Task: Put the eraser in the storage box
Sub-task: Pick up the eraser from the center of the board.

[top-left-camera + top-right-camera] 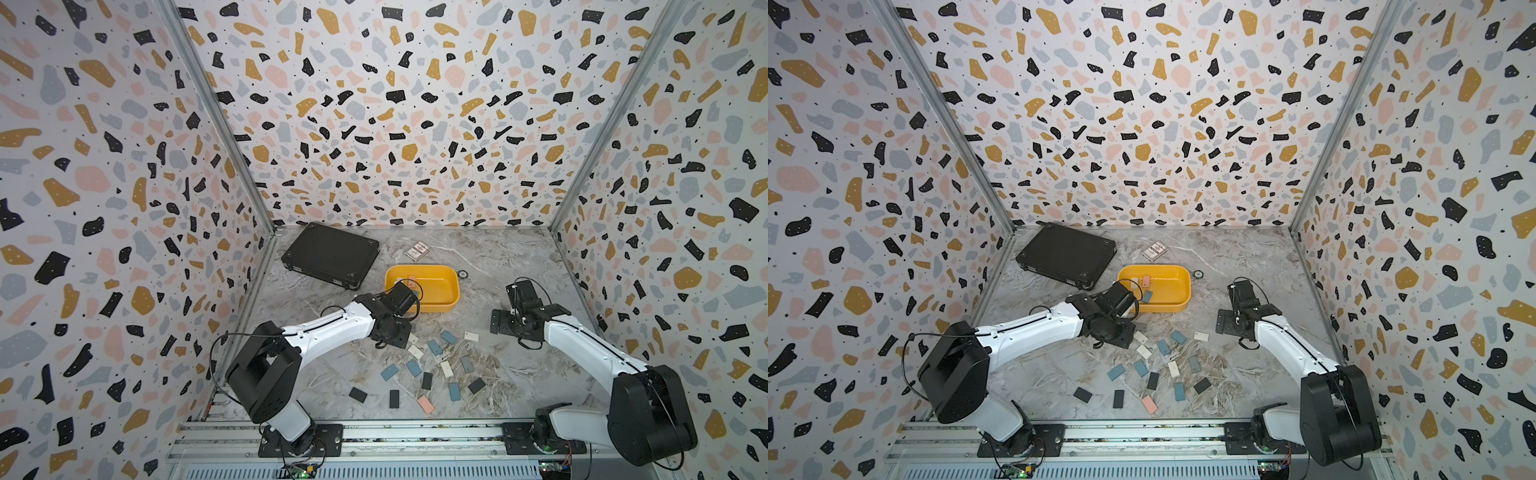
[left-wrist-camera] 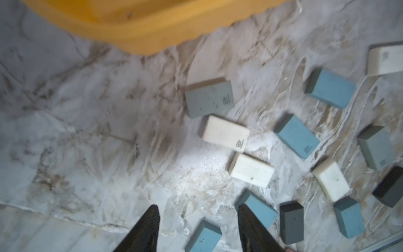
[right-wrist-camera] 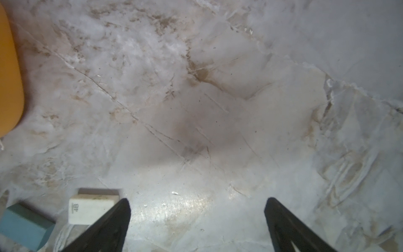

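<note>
Left pincer (image 2: 197, 210) seen with jaws partly parted, empty, by the storage box's (image 1: 436, 308) near wall. Grey eraser (image 2: 209, 98) found on the tabletop (image 2: 87, 131) just off that wall, long axis roughly along it; left arm (image 1: 324, 328) judged nearer. Right pincer (image 3: 197, 201) spread wide, empty.

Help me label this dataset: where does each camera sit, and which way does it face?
Both top views: high above the robot's base, looking down at the marble tabletop, left arm and right arm.
Left wrist: on the left arm, facing down at scattered erasers; open jaws show.
Right wrist: on the right arm, facing the tabletop; open jaws show.
Shared: both wrist views catch the yellow storage box.
</note>
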Available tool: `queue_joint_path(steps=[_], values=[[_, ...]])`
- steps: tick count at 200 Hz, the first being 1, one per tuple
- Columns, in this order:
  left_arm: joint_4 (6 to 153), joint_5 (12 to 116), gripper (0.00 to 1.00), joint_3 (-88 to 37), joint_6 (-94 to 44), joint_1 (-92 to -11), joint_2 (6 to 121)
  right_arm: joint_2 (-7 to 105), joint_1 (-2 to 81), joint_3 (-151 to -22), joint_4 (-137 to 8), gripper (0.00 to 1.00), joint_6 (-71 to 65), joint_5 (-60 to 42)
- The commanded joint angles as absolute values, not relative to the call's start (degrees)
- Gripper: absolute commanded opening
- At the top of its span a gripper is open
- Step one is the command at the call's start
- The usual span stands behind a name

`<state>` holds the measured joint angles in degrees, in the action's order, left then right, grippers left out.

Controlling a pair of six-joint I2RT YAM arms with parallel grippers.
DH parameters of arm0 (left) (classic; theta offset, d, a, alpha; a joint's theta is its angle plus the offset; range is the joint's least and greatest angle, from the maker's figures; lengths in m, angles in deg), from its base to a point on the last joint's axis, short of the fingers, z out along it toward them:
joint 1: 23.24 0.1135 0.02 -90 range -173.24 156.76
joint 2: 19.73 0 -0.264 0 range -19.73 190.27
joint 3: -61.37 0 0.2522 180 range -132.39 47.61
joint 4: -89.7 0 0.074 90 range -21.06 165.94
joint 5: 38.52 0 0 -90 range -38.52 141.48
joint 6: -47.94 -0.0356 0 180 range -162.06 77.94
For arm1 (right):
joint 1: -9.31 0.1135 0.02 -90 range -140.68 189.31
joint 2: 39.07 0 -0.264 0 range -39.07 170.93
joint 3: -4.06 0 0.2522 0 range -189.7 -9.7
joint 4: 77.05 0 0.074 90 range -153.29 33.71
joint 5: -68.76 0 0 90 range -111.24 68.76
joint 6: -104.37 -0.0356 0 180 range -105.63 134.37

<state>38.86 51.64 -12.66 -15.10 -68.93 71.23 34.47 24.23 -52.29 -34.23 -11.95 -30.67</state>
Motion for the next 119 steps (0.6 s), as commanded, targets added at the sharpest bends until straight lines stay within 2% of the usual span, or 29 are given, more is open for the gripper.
queue_joint_path(steps=[1,76,119], values=[[41.93,53.19,0.60,-11.59,-11.36,-70.80,69.36,34.00,24.45,-51.74,-33.28,0.99,-12.02,-30.13],[38.01,49.43,0.64,-3.03,-11.70,-74.24,60.53,32.29,24.46,-50.46,-33.37,0.99,-12.16,-29.52],[39.09,49.00,0.64,0.19,-12.49,-74.89,60.85,31.81,24.52,-50.30,-33.42,0.98,-12.43,-29.14]])
